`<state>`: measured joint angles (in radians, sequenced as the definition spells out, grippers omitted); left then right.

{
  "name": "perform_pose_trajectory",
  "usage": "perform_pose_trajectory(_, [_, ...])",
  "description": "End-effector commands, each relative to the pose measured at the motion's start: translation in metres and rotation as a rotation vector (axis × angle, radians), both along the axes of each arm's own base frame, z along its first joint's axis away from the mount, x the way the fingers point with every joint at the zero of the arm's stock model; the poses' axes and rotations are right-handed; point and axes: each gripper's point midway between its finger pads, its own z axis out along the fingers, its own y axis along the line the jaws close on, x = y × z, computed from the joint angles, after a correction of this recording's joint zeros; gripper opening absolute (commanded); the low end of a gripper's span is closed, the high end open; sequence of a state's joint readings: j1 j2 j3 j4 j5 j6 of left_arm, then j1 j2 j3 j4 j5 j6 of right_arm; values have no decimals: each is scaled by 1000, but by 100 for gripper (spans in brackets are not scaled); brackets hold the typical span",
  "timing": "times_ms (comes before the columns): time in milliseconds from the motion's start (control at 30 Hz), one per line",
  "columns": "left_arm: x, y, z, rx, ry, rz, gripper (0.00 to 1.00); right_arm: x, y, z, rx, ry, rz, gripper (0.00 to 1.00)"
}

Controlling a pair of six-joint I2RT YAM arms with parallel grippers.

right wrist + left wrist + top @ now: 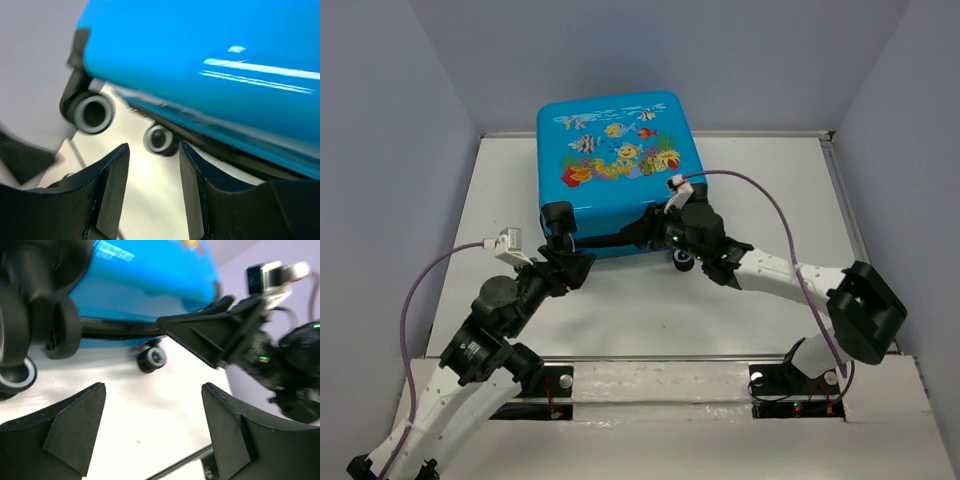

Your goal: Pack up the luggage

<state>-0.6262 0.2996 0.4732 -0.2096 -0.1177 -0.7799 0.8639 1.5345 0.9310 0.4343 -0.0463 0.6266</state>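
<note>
luggage (615,160) shut, at far edge of tabletop (650,310). left claw (153,390) apart, right claw (154,147) half apart, both empty by wheels (159,138); nudge could slide it away.

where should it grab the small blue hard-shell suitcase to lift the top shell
Probably the near edge of the bright-blue hard-shell suitcase, at the black seam between its two shells, coming in low from the arms' side. It lies flat, fish print up; the smooth curved shell gives no hold, and that seam by the black-and-white wheels is the thin edge jaws can close on.
</note>
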Motion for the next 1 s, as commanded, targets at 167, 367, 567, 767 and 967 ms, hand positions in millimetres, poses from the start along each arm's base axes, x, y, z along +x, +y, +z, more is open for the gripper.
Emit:
perform_pose_trajectory(167, [-14, 48, 73, 107, -49, 141, 95, 52, -143, 2, -186, -38, -379, 59])
perform_pose_trajectory(367, [6, 51, 35, 280, 48, 184, 98, 62, -203, -1, -253, -14, -506, 62])
perform_pose_trajectory(567, [30, 44, 19, 372, 77, 207, 97, 69, -252, 20, -319, -76, -624, 69])
perform_pose_trajectory(767, [61, 5, 10, 359, 80, 120, 92, 35, -208, 54, -237, -137, -320, 81])
perform_pose_trajectory(967, [70, -23, -1, 299, 84, 35, 81, -10, -129, 59, -218, -156, -39, 87])
